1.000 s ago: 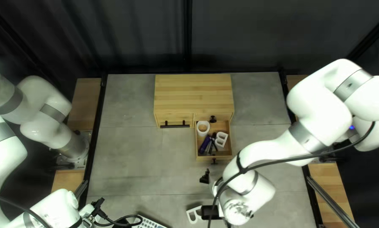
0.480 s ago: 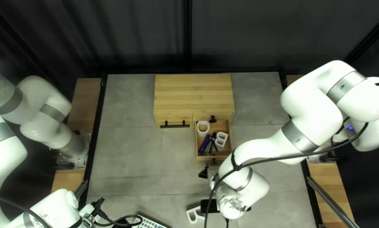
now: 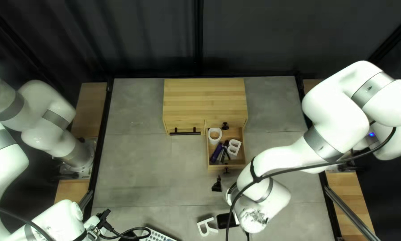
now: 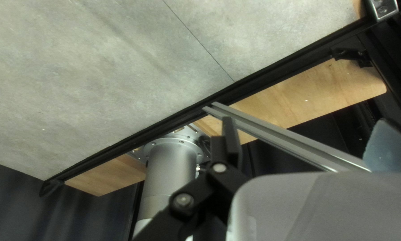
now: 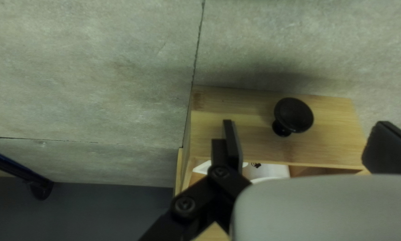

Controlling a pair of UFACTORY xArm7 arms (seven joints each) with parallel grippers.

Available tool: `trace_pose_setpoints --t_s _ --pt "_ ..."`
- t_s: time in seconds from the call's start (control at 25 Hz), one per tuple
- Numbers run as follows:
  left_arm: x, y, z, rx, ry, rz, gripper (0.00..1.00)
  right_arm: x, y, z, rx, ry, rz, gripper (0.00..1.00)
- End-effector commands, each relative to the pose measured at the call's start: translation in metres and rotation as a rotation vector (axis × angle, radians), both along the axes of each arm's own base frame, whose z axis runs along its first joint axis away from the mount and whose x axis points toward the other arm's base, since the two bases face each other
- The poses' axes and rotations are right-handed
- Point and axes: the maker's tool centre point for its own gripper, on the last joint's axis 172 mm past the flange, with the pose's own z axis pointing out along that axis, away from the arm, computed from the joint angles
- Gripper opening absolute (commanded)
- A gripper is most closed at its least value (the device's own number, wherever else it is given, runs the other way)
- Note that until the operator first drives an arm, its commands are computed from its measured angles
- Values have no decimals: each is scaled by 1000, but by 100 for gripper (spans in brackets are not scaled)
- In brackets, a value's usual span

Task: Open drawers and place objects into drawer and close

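The right arm's gripper [image 3: 217, 184] has its two fingers standing well apart with nothing caught between them, and from its wrist I can see the round black knob [image 5: 293, 115] on the front of the open drawer [image 5: 272, 145] just ahead, in the gap but touching neither finger. That drawer sticks out from the right side of the front of a pale wooden cabinet [image 3: 205, 100]. Looking in from above, I see a white ring [image 3: 214, 135] in the corner nearest the cabinet's bar handle, a purple tube [image 3: 217, 152] with dark pen-like things [image 3: 225, 153] beside it, and a white letter B [image 3: 234, 147] leaning toward the other side wall. A second black knob [image 3: 225, 126] sits on the cabinet front above the open drawer, and a black bar handle [image 3: 185, 132] runs across the shut front next to it. Nearer me, a white letter R [image 3: 206, 226] lies on the grey table [image 3: 138, 169], out of the drawer. The left arm's gripper [image 3: 103, 218] is off at the table's near left corner, fingers spread, holding nothing; its wrist looks over the tabletop, a black rail [image 4: 164, 122] and a metal bar [image 4: 280, 136]. Part of a keyboard [image 3: 158, 235] shows at the near edge, a cable [image 3: 129, 232] looping beside it.
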Motion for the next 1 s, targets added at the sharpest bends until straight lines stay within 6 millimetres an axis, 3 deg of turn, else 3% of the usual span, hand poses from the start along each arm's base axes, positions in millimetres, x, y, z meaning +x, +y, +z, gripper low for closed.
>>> trace_pose_setpoints --t_s 0.04,0.56,1.0 --pt "0 0 0 0 0 0 100 -1 -1 -10 -19 -19 -41 100" --pt "0 0 0 0 0 0 100 -3 -27 -6 -45 -74 -25 100" --pt "0 0 0 0 0 0 100 -5 -30 -3 -28 -81 7 100"
